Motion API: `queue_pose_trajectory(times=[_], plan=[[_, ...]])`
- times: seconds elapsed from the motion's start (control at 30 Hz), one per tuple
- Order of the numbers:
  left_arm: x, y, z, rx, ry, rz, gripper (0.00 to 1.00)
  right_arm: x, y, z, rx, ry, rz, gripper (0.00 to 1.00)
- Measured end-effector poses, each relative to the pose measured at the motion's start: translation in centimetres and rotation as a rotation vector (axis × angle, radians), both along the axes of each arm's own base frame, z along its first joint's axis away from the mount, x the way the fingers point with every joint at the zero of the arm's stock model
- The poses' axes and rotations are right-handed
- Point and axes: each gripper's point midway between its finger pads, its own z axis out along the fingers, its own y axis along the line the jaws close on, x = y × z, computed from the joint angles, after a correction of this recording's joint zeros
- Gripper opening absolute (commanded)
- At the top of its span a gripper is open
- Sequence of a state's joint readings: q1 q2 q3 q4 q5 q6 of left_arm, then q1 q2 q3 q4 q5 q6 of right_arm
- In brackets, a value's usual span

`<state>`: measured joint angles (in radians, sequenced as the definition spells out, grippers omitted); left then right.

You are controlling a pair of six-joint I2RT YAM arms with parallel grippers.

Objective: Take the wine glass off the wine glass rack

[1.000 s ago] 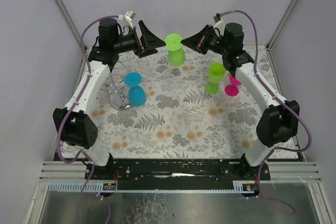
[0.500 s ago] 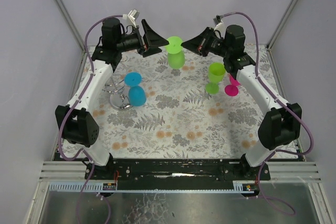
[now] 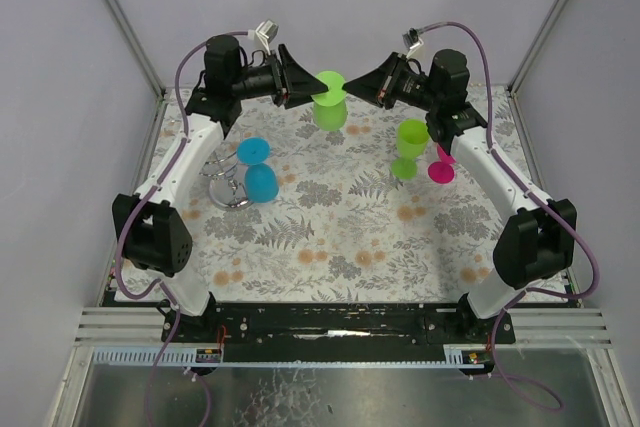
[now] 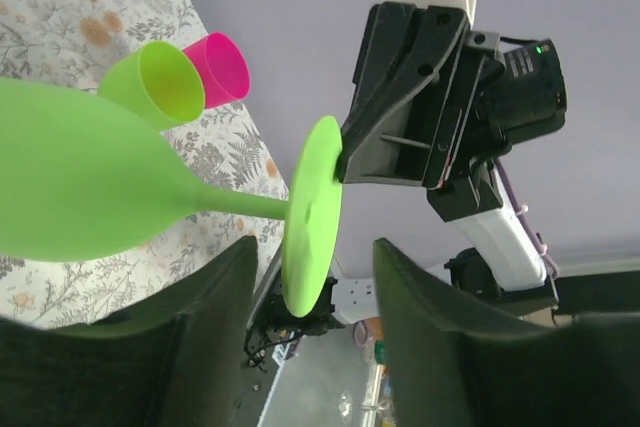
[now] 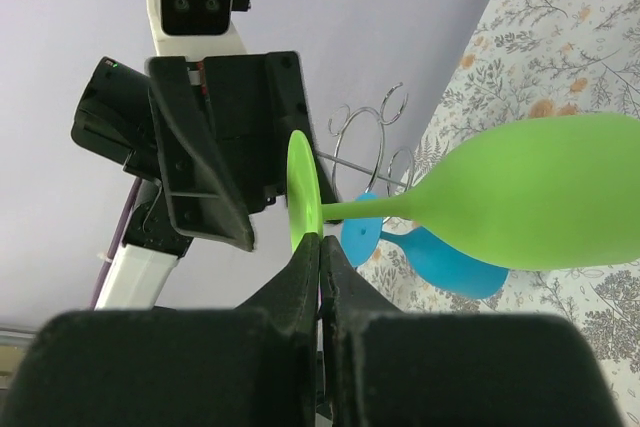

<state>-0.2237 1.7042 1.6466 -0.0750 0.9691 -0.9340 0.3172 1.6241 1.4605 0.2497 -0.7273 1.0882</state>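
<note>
The wine glass rack (image 3: 216,169), thin silver wire bent into round loops over a disc base, stands on a fern-printed cloth (image 3: 330,237). A matte blue wine glass (image 3: 260,182) hangs bowl-down at the rack's right side. Beyond the rack and to its right, a smooth lime wine glass (image 3: 331,111) hangs inverted in the air, clear of the wires, its flat round foot uppermost. The right gripper (image 5: 320,239) has its black fingers pressed together, pinching the rim of that foot. The left gripper (image 4: 316,247) is half open and closing, with the foot between its fingers; whether they touch it cannot be told. Far right of the rack stand a second lime glass (image 3: 410,145) and a pink glass (image 3: 441,167).
</note>
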Motion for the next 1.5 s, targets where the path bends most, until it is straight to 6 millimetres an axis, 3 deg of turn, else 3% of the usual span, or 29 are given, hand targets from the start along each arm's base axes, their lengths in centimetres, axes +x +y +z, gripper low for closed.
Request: queue_pose_trajectory(times=[0.17, 0.3, 0.43, 0.53, 0.73, 0.9, 0.97, 1.1, 1.23, 1.37, 1.5], plan=[[-0.7, -0.6, 0.2, -0.013, -0.003, -0.035, 0.01, -0.1, 0.1, 0.4, 0.011, -0.013, 0.009, 0.00], [-1.0, -0.8, 0.2, -0.021, 0.009, -0.052, 0.00, -0.4, 0.2, 0.4, 0.016, -0.023, 0.025, 0.02], [-1.3, -0.9, 0.0, -0.030, 0.034, -0.067, 0.00, -0.6, 0.1, -0.1, 0.005, -0.025, 0.023, 0.39], [-1.8, -1.0, 0.2, -0.037, 0.032, -0.094, 0.00, -1.2, -0.4, -0.8, -0.038, -0.022, 0.007, 0.60], [-3.1, -1.8, 1.3, -0.010, -0.062, -0.162, 0.00, -2.4, -3.6, -1.3, -0.148, -0.029, -0.089, 0.73], [-5.0, -3.9, 3.7, 0.103, -0.325, -0.211, 0.00, -2.0, -8.1, -0.5, -0.264, -0.021, -0.205, 0.79], [-5.6, -4.7, 3.7, 0.163, -0.438, -0.218, 0.00, -1.9, -9.7, 0.2, -0.311, -0.022, -0.239, 0.80], [-8.3, -7.8, 1.5, 0.306, -0.624, -0.280, 0.00, -2.4, -12.1, 1.8, -0.364, -0.039, -0.271, 0.82], [-11.0, -9.6, -3.3, 0.530, -0.851, -0.343, 0.00, -3.5, -13.4, 2.6, -0.410, -0.045, -0.258, 0.82], [-13.7, -9.3, -9.5, 0.775, -1.069, -0.451, 0.00, -4.8, -13.4, 2.0, -0.455, -0.032, -0.196, 0.81], [-13.9, -8.0, -14.1, 0.986, -1.220, -0.543, 0.00, -5.5, -13.5, -1.0, -0.513, 0.045, -0.137, 0.81]])
